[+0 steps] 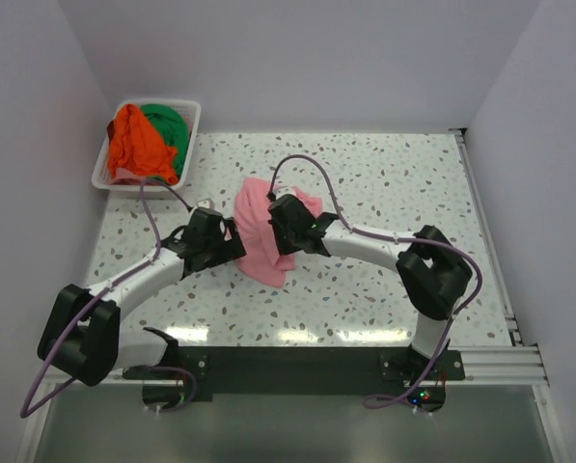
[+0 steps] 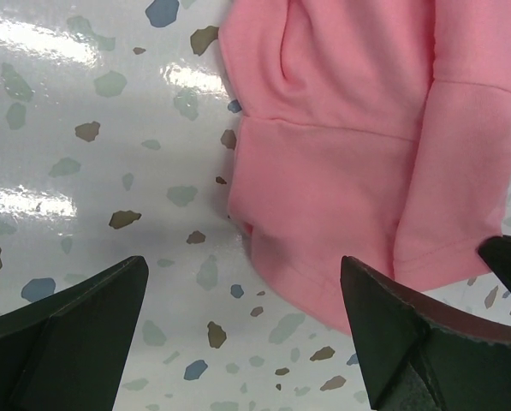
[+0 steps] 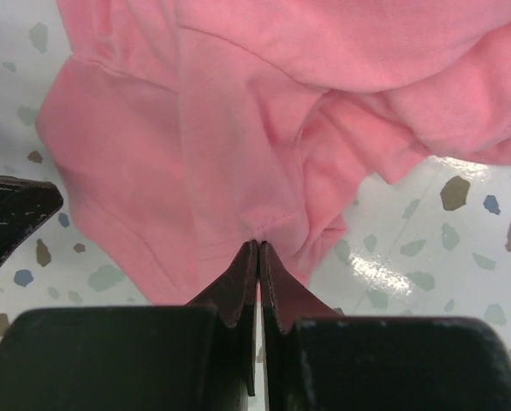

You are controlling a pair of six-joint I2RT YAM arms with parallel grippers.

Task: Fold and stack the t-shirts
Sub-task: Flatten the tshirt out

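Note:
The pink t-shirt (image 1: 261,236) lies crumpled on the speckled table, between my two grippers. My right gripper (image 3: 260,246) is shut on a hem fold of the pink t-shirt (image 3: 238,128). It shows in the top view (image 1: 280,224) over the shirt's right part. My left gripper (image 2: 242,300) is open and empty, just above the table at the shirt's left edge (image 2: 341,171). In the top view it (image 1: 232,243) sits left of the shirt. The orange t-shirt (image 1: 136,143) and the green t-shirt (image 1: 168,127) lie bunched in the basket.
A white slotted basket (image 1: 193,123) stands at the table's far left corner. White walls close in the left, back and right sides. A metal rail (image 1: 485,231) runs along the table's right edge.

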